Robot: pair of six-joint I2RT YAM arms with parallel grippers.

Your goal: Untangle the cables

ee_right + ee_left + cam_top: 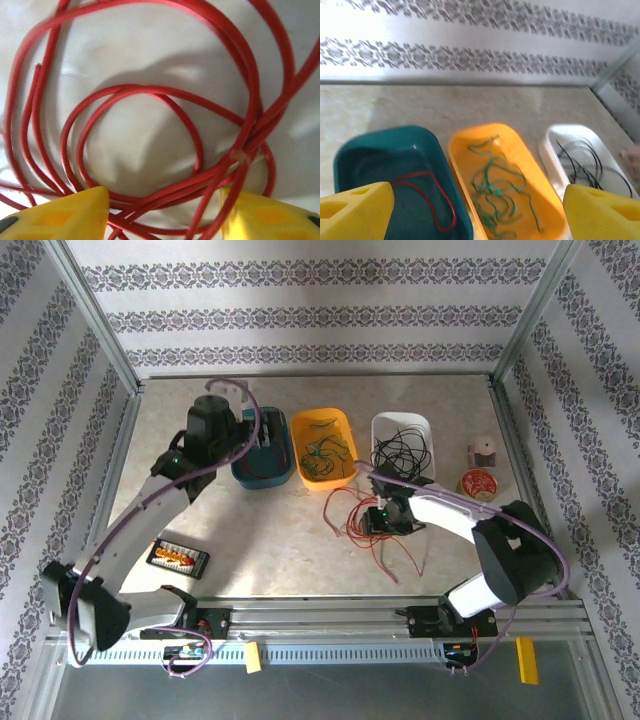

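Right gripper [163, 194] stands with its jaws apart, straddling several strands of the red cables [243, 150] heaped on the table [280, 540], so closing here risks pinching a whole bundle and tightening the crossing when lifted, rather than freeing one strand.

Robot test cell, aluminium frame [103, 325], patterned wallpaper panels [300, 280], marble-look tabletop [280, 540], mounting rail [320, 612]
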